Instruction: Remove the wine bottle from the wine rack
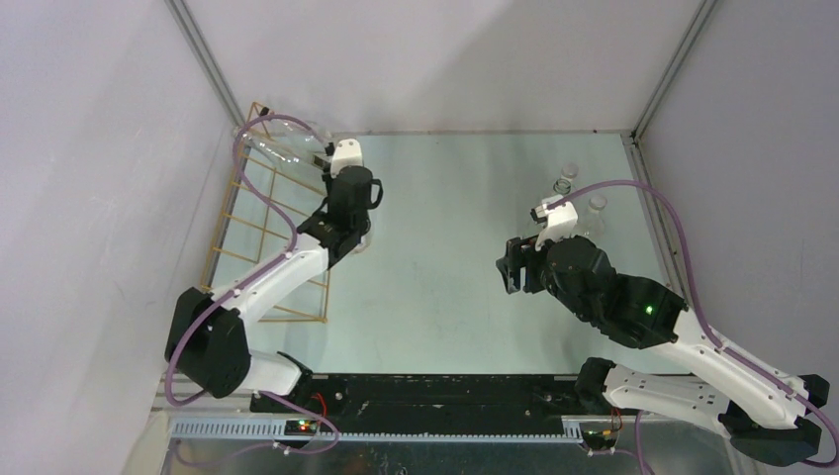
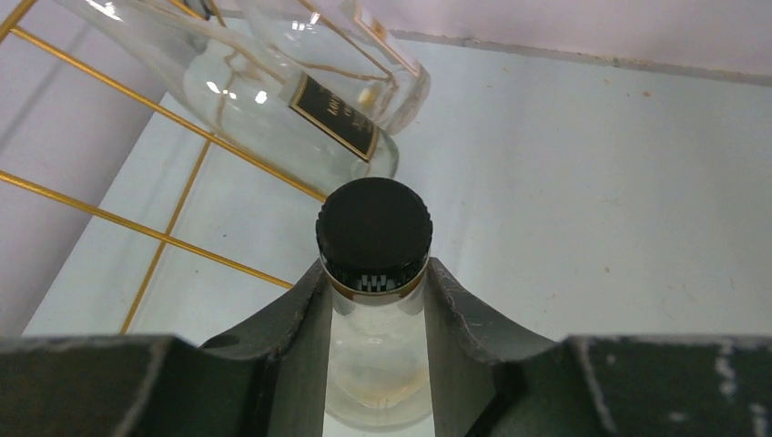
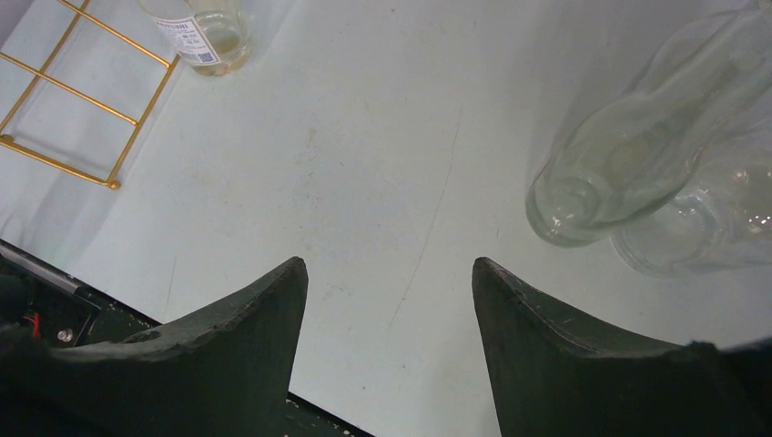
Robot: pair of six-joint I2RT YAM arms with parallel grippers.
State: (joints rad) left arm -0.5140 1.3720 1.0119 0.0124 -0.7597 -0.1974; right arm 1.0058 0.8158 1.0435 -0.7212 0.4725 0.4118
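My left gripper (image 2: 375,273) is shut on the neck of a clear wine bottle (image 2: 375,364) just below its black cap (image 2: 374,226). The bottle hangs upright under the gripper (image 1: 348,223). Its labelled base (image 3: 198,32) sits at table level just right of the gold wire wine rack (image 1: 267,233). Two more clear bottles (image 2: 300,91) lie on the rack's far end, one with a black label. My right gripper (image 3: 387,264) stands open over bare table at centre right (image 1: 514,267), with nothing between its fingers.
Two clear bottles (image 1: 584,193) stand at the back right of the table, close to my right gripper; they also show as bottles (image 3: 637,137) in the right wrist view. Grey walls close in the left, back and right sides. The rack runs along the left wall.
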